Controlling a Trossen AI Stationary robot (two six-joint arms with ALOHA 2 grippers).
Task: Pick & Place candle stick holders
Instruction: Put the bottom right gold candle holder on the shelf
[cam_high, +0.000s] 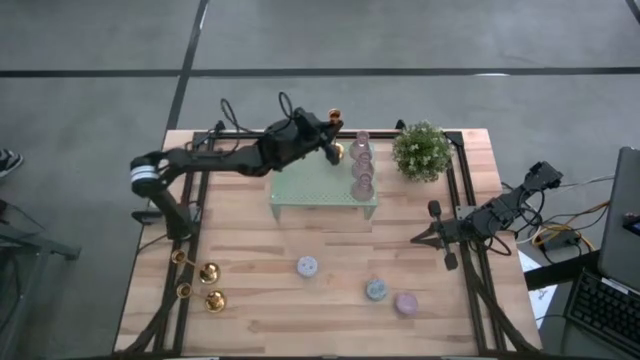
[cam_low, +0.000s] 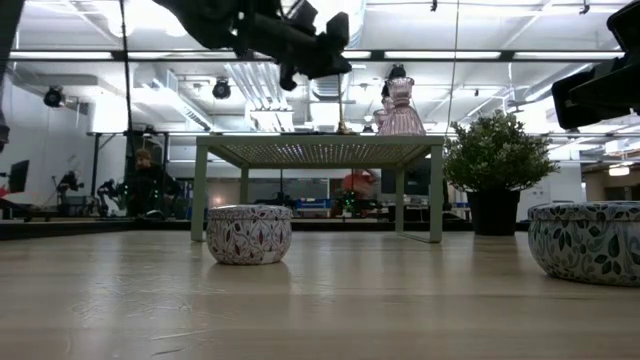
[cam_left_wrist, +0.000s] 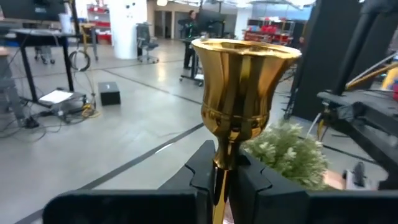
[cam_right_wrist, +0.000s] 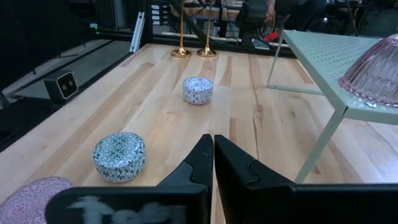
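Wooden worktop (cam_high: 250, 270) carries a green stand (cam_high: 310, 190) at twelve o'clock. Above its far edge the left end effector (cam_left_wrist: 222, 171) is clenched on a gold candle stick holder (cam_left_wrist: 239, 93), stem upright, cup upward. Two more holders (cam_high: 200, 285) stand at eight o'clock. Right end effector (cam_right_wrist: 213, 152) waits closed and empty at three o'clock.
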